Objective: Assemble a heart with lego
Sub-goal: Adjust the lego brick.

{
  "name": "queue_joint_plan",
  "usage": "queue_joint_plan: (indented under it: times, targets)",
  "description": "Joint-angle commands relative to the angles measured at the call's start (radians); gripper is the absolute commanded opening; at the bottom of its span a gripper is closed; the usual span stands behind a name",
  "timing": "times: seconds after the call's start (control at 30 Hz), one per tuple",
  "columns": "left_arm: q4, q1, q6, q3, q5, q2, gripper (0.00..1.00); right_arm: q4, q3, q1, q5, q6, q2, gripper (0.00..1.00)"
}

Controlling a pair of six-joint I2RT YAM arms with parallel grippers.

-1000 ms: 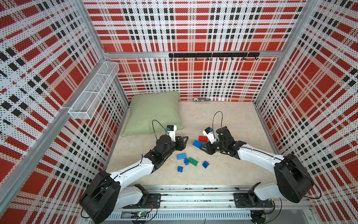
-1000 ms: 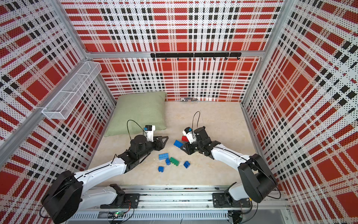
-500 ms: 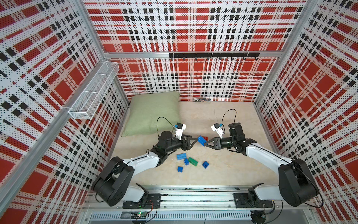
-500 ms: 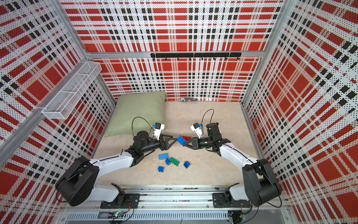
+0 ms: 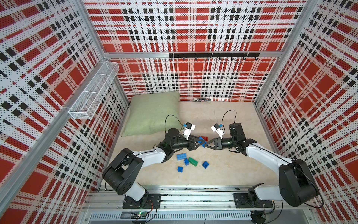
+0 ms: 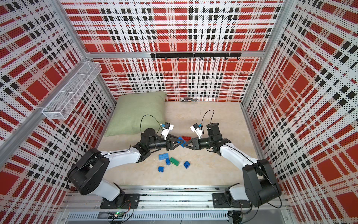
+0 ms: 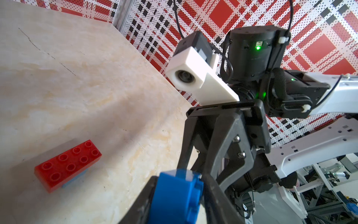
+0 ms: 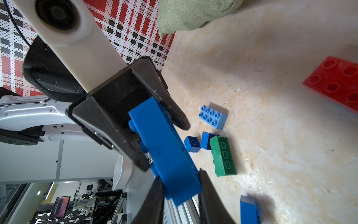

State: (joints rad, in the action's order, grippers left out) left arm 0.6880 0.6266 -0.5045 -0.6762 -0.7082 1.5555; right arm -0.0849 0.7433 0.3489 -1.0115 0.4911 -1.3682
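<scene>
Above the table's middle, a blue lego brick hangs between both grippers. My right gripper is shut on one end of it. My left gripper is closing round the other end, not yet shut on the brick. A red brick lies on the table behind them, on top of a light blue piece. A heart shape is not in view.
Loose lego lies in front of the grippers: a light blue brick, a green brick and small dark blue ones. A green pillow fills the back left. A wire basket hangs on the left wall.
The right gripper lifted the blue brick off the table and swung it toward the left arm. The left gripper rose to meet it and is closing round the brick's free end.
</scene>
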Motion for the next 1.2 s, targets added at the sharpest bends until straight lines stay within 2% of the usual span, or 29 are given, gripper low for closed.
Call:
queue_joint_plan:
  times: [0.0, 0.2, 0.27, 0.33, 0.47, 0.53, 0.57, 0.67, 0.73, 0.87, 1.0, 1.17]
  targets:
    - [0.029, -0.005, -0.005, -0.016, -0.034, -0.006, 0.35, -0.011, 0.019, -0.006, 0.003, -0.008, 0.011, 0.25]
    - [0.034, -0.017, -0.016, -0.002, -0.026, -0.024, 0.32, -0.010, 0.026, -0.012, 0.002, -0.005, -0.016, 0.25]
    - [0.035, -0.017, -0.016, -0.002, -0.014, -0.025, 0.17, -0.003, 0.027, -0.013, 0.005, 0.003, -0.020, 0.25]
    - [0.034, -0.026, -0.023, 0.001, 0.001, -0.022, 0.16, 0.000, 0.031, -0.014, 0.006, 0.007, -0.022, 0.26]
    - [0.051, -0.034, -0.077, 0.004, 0.062, -0.018, 0.06, 0.007, 0.042, -0.022, 0.035, 0.018, -0.020, 0.37]
    - [0.092, -0.034, -0.151, 0.014, 0.118, -0.005, 0.02, 0.027, 0.041, -0.034, 0.057, 0.031, -0.018, 0.47]
    - [0.111, -0.034, -0.203, 0.021, 0.154, 0.006, 0.00, 0.033, 0.043, -0.041, 0.071, 0.037, -0.019, 0.47]
    - [0.171, -0.032, -0.361, 0.024, 0.242, 0.053, 0.00, 0.080, 0.046, -0.064, 0.124, 0.082, -0.025, 0.54]
    - [0.224, -0.018, -0.457, 0.027, 0.302, 0.097, 0.00, 0.098, 0.056, -0.080, 0.192, 0.104, -0.044, 0.55]
    - [0.398, -0.014, -0.634, 0.037, 0.335, 0.204, 0.00, 0.103, 0.105, -0.084, 0.250, 0.119, -0.151, 0.58]
    - [0.465, -0.030, -0.715, 0.041, 0.366, 0.285, 0.00, 0.091, 0.142, -0.084, 0.311, 0.101, -0.234, 0.64]
    - [0.465, -0.054, -0.724, 0.044, 0.401, 0.346, 0.00, 0.086, 0.156, -0.084, 0.367, 0.099, -0.317, 0.65]
